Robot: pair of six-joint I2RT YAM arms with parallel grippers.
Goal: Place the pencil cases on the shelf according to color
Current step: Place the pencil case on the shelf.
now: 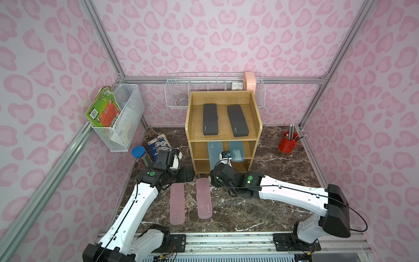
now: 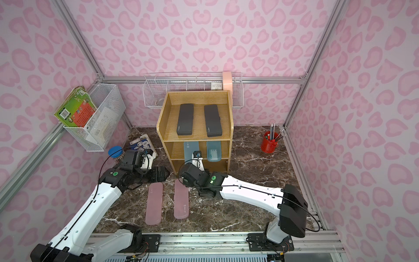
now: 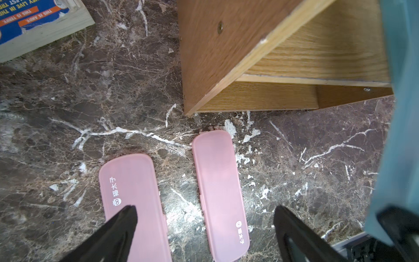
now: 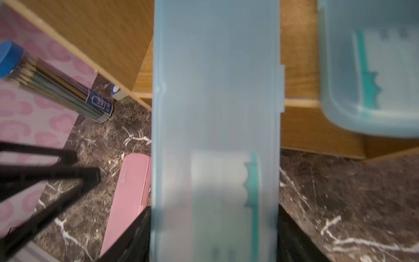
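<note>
Right jaws pinch the near end of a teal case (image 4: 215, 113), whose far end reaches over the middle tier of the shelf (image 1: 223, 138). Left jaws stand spread above two pink cases (image 3: 136, 181) lying on the surface (image 1: 272, 204).

Done: two black cases (image 1: 210, 119) lie on the top tier. Another teal case (image 4: 371, 79) lies on the middle tier, overhanging.

Remaining, by judgement: seat the held case and place both pink cases.

The right arm (image 1: 283, 190) hides part of the bottom tier.
</note>
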